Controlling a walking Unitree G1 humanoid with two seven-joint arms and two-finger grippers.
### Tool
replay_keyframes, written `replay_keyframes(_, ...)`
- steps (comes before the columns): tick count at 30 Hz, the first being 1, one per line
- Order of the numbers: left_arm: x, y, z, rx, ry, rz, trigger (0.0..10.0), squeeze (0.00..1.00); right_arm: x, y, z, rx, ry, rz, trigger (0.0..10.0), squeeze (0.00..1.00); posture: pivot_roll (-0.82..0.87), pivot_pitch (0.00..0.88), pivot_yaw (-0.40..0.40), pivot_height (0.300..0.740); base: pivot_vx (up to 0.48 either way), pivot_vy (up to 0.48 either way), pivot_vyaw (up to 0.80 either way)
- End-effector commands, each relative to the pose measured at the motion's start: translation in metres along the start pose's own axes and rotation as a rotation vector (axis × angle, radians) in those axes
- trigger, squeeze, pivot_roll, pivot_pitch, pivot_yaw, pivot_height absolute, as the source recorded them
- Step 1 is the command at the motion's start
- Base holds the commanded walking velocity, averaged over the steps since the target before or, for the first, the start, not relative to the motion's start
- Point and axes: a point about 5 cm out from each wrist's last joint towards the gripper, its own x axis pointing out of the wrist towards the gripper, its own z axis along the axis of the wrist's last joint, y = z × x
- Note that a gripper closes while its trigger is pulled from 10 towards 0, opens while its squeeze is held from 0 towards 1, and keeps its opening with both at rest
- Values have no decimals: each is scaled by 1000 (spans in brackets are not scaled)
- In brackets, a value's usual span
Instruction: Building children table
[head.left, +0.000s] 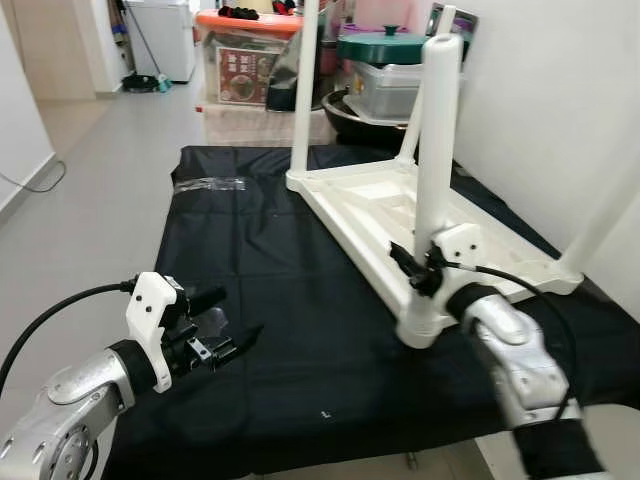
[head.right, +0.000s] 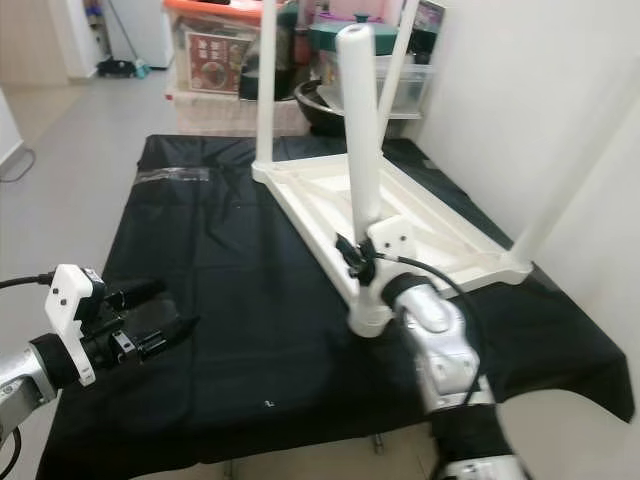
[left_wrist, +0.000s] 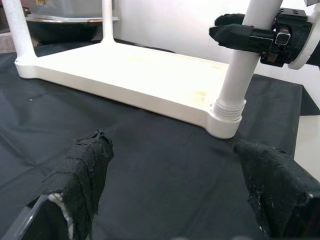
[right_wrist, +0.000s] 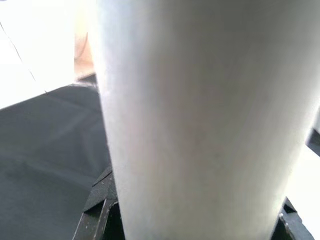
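- Black cloth (head.left: 300, 330) covers the low surface in front of the robot, and both arms reach out over it.
- Nearest on the left, the left claw (head.left: 225, 325) is down at the cloth with its two black fingers spread wide and nothing between them; the left wrist view shows both padded fingertips (left_wrist: 85, 170) apart over bare cloth.
- To the right, the right claw (head.left: 412, 268) is clamped around the near leg (head.left: 437, 150) of the children's table, low down, a little above where the leg meets its socket.
- That near leg stands upright in the closest corner of the upturned white tabletop (head.left: 370, 205), which lies face down on the cloth toward the right side.
- In the right wrist view the white leg (right_wrist: 200, 125) is pressed right up against the camera.
- A second leg (head.left: 303, 90) rises from the far left corner of the tabletop, and another slants up at the right end beside the white wall (head.left: 560, 110).
- A strip of clear plastic (head.left: 210, 184) lies on the cloth's far left part.
- Beyond the cloth sit storage boxes (head.left: 245, 65) and a green-lidded pot (head.left: 385, 45) on the floor.
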Motion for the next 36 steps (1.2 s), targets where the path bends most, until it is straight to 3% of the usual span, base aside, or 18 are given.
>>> replay_keyframes(1, 1, 1, 0, -6, -6, 7, 10000, 0, 0, 18, -14, 68, 44, 55, 0, 0, 75, 0, -98, 740, 0, 0, 0)
replay_keyframes(6, -1, 3, 1, -3, -8, 17, 10000, 0, -7, 29, -25, 47, 78, 128, 0, 0, 80, 0, -103, 740, 0, 0, 0)
replay_keyframes(13, -1, 0, -1, -9, -6, 22, 10000, 0, -18, 22, -38, 44, 136, 143, 0, 0, 79, 0, -107, 740, 0, 0, 0)
replay_keyframes(18, -1, 1, -1, -11, -5, 27, 10000, 0, -19, 21, -39, 85, 137, 153, 0, 0, 79, 0, -107, 740, 0, 0, 0)
replay_keyframes(27, -3, 5, 0, -11, -9, 44, 10000, 0, -18, 21, -47, 268, 170, 150, 0, 0, 90, 0, -108, 740, 0, 0, 0)
replay_keyframes(36, -3, 7, 0, -5, -8, 58, 10000, 0, -20, 23, -57, 288, 210, 129, 0, 0, 89, 0, -110, 740, 0, 0, 0)
